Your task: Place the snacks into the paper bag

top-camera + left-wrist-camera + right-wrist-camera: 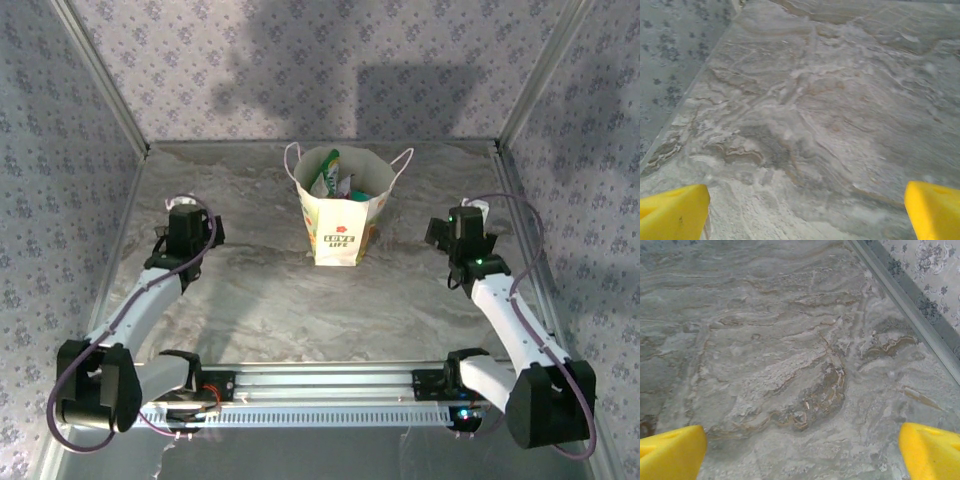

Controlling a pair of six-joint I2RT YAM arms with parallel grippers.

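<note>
Jaws wide, empty; snacks point(328, 178) mostly hidden inside paper bag point(340, 222).

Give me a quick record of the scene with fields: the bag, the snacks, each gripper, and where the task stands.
paper bag: upright, mid-table toward the back, mouth open
snacks: packets inside the bag, green and teal visible; count unclear
left gripper: open, holding nothing, over the table, left of the bag
right gripper: open, holding nothing, right of the bag
task status: looks finished or nearly so
</note>
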